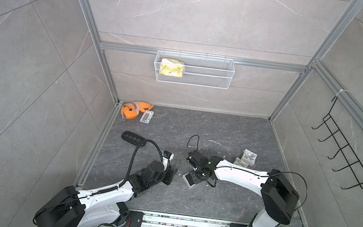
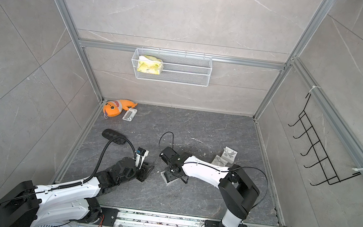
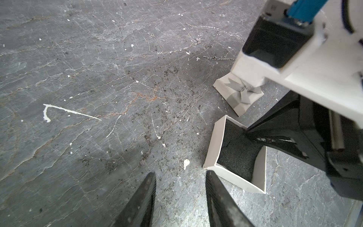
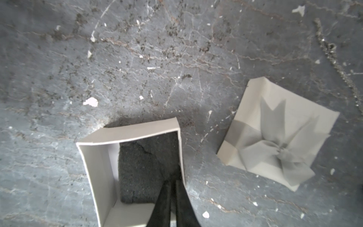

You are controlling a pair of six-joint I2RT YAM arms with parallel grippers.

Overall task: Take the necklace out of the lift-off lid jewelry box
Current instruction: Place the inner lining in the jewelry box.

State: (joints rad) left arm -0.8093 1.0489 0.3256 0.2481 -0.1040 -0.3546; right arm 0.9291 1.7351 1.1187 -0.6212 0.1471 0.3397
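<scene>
Black and drawn almost together, with only a sliver of gap, the fingers of the right gripper (image 4: 172, 181) enter at the bottom centre of the right wrist view. They end on the dark foam (image 4: 137, 173) inside the open jewelry box (image 4: 129, 133). Whether they pinch anything cannot be told, and no necklace shows on the foam. The lid (image 4: 275, 145), bow up, lies just beside the box at centre right. Beyond it, at the upper right edge, a thin chain (image 4: 332, 55) lies on the table (image 4: 137, 59), its length slanting down toward the right edge; it may be the necklace. The left gripper (image 3: 180, 173), fingers apart and empty, stands just beside the box's corner, so the right arm is the nearer.
</scene>
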